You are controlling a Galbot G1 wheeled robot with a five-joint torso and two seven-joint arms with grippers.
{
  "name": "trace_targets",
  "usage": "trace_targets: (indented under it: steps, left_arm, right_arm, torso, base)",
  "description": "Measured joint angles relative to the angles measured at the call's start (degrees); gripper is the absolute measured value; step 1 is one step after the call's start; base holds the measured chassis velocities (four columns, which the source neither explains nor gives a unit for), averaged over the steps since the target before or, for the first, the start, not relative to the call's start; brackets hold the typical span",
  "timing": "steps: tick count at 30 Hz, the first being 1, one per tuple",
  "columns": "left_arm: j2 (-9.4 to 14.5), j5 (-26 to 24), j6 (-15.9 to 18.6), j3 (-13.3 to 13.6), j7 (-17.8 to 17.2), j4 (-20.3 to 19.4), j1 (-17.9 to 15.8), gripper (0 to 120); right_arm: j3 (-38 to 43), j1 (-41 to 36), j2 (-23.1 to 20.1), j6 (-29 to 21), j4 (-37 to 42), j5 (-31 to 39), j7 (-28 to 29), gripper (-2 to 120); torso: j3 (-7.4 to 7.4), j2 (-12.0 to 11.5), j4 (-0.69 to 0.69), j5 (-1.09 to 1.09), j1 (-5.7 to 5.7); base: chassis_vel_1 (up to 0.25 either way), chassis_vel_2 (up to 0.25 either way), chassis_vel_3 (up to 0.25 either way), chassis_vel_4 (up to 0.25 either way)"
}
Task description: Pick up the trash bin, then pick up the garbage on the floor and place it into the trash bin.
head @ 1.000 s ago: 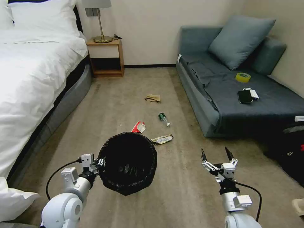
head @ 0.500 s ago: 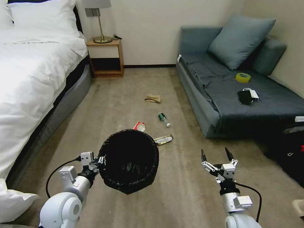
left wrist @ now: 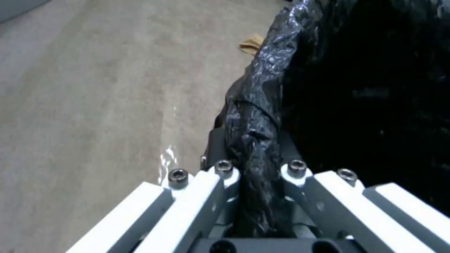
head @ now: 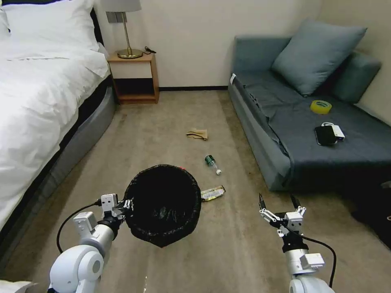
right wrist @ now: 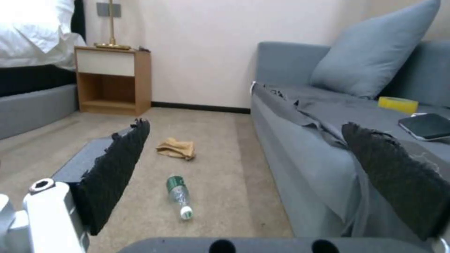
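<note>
The trash bin (head: 163, 203), lined with a crinkly black bag, hangs above the carpet with my left gripper (head: 127, 205) shut on its rim (left wrist: 255, 140). Garbage lies on the floor beyond it: a dark-and-yellow snack wrapper (head: 212, 193) just past the bin, a small green bottle (head: 211, 162) with a white cap, also in the right wrist view (right wrist: 178, 195), and crumpled tan paper (head: 197, 134) (right wrist: 177, 148) farther off. A sliver of red (head: 182, 167) peeks over the bin's far rim. My right gripper (head: 279, 201) is open and empty, low at the right.
A white bed (head: 36, 93) runs along the left. A grey sofa (head: 326, 134) on the right carries a yellow tape roll (head: 320, 106) and a black phone (head: 326, 134). A wooden nightstand (head: 132, 77) stands against the far wall. Open carpet lies between bed and sofa.
The whole view has shifted: bed, sofa and litter sit lower and nearer, so the camera moved forward. The bin now hides nearly all of the red-and-white wrapper. Both grippers keep their states.
</note>
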Motion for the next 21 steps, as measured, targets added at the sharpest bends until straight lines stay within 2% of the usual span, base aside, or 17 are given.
trace_targets:
  steps: [6,8,11,12,21]
  left_arm:
    - [0.1,-0.2,0.0,-0.7,-0.2,-0.2,-0.2,4]
    - [0.3,-0.5,0.0,-1.9,-0.3,-0.2,-0.5,4]
    - [0.3,-0.5,0.0,-1.9,-0.3,-0.2,-0.5,4]
    - [0.4,-0.8,0.0,-2.8,-0.5,-0.1,-0.7,4]
    - [0.3,-1.2,0.0,-3.8,-0.6,0.0,-0.8,4]
  right_arm:
    - [0.0,0.0,0.0,0.0,0.0,0.0,0.0,100]
    - [0.0,0.0,0.0,0.0,0.0,0.1,0.0,100]
    - [0.0,0.0,0.0,0.0,0.0,0.1,0.0,100]
    - [-0.1,0.0,0.0,0.0,0.0,0.1,0.0,100]
    - [-0.7,0.2,0.0,0.0,-0.4,0.1,0.1,100]
  torso:
    - [0.00,0.0,-0.01,-0.01,0.00]
    - [0.00,0.0,0.00,0.00,0.00]
    - [0.00,0.0,0.00,0.00,0.00]
    - [0.00,0.0,0.00,0.01,0.00]
    - [0.00,0.0,0.00,0.00,0.00]
  base:
    - [-0.143,0.136,0.153,-0.133]
    - [-0.160,0.169,0.178,-0.155]
    - [-0.158,0.169,0.171,-0.163]
    - [-0.160,0.164,0.163,-0.200]
    - [-0.182,0.164,0.172,-0.183]
